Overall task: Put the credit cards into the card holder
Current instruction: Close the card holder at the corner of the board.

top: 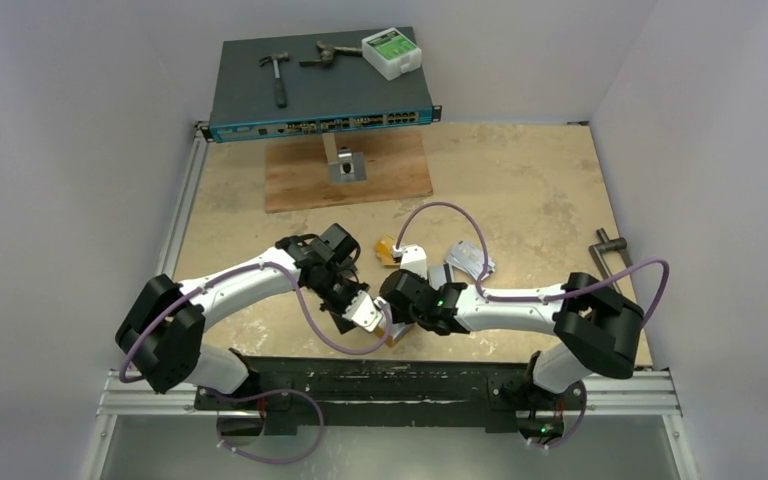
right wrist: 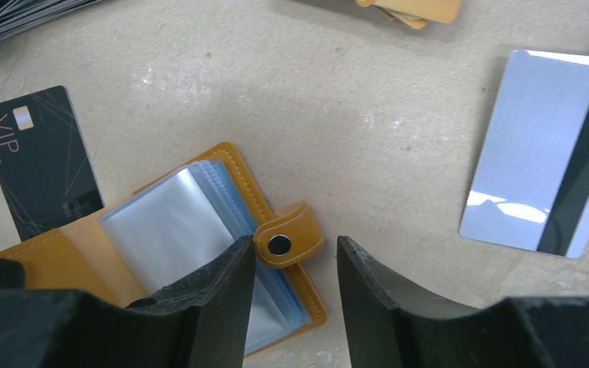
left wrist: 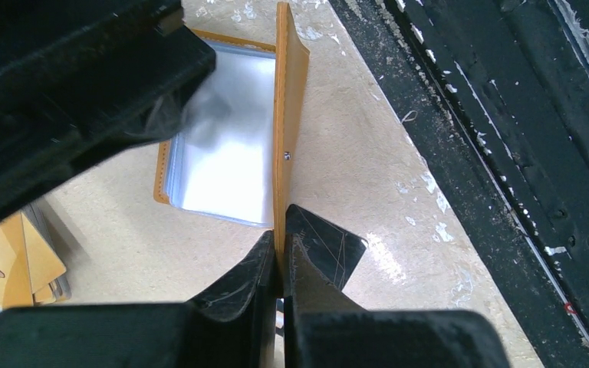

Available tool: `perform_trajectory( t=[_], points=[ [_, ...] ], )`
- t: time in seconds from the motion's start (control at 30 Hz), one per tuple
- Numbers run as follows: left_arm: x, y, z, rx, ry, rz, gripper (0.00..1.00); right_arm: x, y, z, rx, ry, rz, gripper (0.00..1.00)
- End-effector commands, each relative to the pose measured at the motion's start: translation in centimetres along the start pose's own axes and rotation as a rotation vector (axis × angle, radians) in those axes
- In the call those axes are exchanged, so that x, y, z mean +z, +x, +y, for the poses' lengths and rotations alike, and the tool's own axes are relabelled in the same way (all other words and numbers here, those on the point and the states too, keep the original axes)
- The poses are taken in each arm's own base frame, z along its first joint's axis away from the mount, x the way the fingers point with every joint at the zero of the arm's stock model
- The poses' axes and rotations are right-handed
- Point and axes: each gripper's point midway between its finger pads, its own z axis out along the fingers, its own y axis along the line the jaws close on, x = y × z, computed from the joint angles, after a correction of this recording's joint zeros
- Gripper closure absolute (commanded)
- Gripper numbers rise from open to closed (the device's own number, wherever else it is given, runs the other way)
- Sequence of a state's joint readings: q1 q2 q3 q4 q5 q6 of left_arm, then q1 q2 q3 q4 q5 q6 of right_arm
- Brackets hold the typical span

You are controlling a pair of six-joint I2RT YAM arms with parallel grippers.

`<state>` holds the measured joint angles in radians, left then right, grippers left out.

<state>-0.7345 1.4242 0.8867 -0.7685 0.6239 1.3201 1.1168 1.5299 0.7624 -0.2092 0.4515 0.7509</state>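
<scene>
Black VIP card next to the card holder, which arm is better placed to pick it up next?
Probably left. The left gripper is shut on the cover of the card holder, propping it open; the right gripper is open, empty, and hovering over the snap tab, with the black VIP card beyond the holder.

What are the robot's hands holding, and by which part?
The left hand pinches the card holder by its raised cover's edge. The right hand holds nothing, open over the snap tab.

A robotics lab bench: white enclosure walls, aluminium frame rail, network switch and hammer.
</scene>
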Motion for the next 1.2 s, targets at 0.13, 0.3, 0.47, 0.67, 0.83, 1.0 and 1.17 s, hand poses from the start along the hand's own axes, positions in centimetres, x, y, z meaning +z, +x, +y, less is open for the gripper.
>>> perform_trajectory(
  t=[0.13,0.3,0.47,0.67,0.83,1.0,1.17],
  points=[
    [-0.8,-1.4,-0.1,0.022,0.002,-0.034,1.00,-0.9,-2.0,-1.8,0.039,0.098,-0.095,0.63],
    [-0.8,-1.3,-0.4,0.019,0.008,-0.036,1.00,-0.7,-2.2,-1.4,0.042,0.082,-0.102,0.67],
    [-0.8,-1.2,-0.4,0.018,0.012,-0.033,1.00,-0.3,-2.3,-0.8,0.039,0.066,-0.102,0.73],
    [-0.7,-1.3,-0.5,0.027,0.021,-0.035,1.00,-0.2,-3.2,0.8,0.031,0.009,-0.114,0.85],
    [-0.7,-1.3,-0.6,0.026,0.027,-0.035,1.00,0.3,-3.0,1.6,0.001,-0.010,-0.098,0.89],
    [-0.7,-1.2,0.4,0.019,-0.007,-0.027,1.00,0.3,-3.0,1.9,0.002,-0.031,-0.097,0.98],
    [-1.0,-0.4,5.4,-0.061,-0.249,0.018,0.59,0.0,-2.2,1.4,0.031,-0.041,-0.084,1.00]
  ],
)
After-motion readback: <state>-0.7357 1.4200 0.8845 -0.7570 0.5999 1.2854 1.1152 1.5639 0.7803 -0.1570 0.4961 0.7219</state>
